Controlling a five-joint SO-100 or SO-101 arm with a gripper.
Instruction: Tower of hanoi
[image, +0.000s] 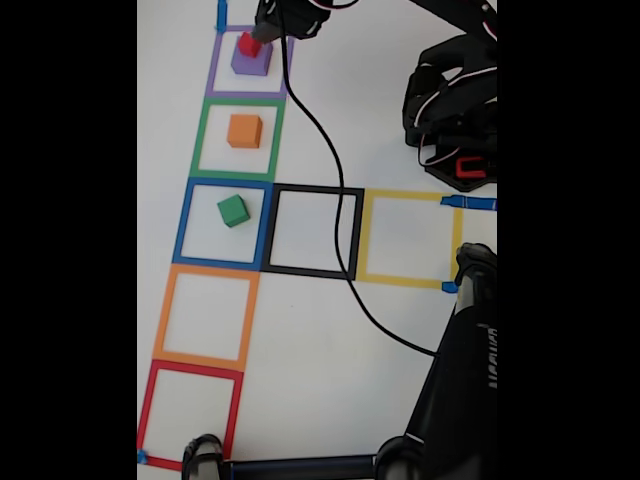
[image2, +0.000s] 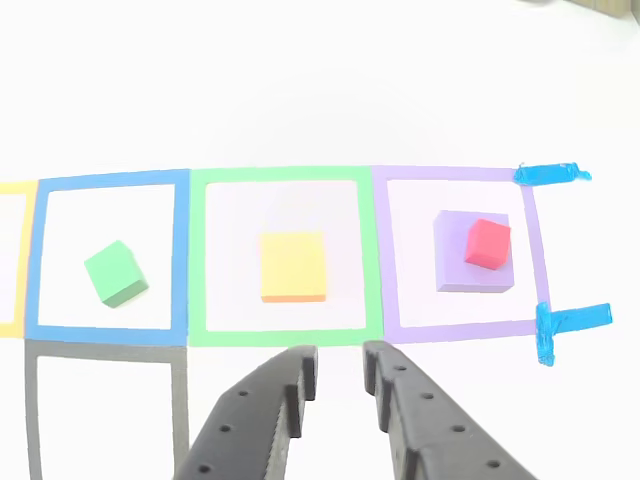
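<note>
The tower of hanoi cubes lie in a row of tape squares. The small red cube sits on top of the purple cube inside the purple square. In the green square rests the orange cube, and the green cube lies tilted in the blue square. My gripper is open with nothing between its fingers, in front of the orange cube and apart from it. In the fixed view the gripper hangs at the top edge, just beside the red-on-purple stack.
Tape squares with nothing in them: orange, red, black and yellow. A black cable runs across the black square. Black arm parts and a black stand fill the right side. Blue tape strips mark the purple square's edge.
</note>
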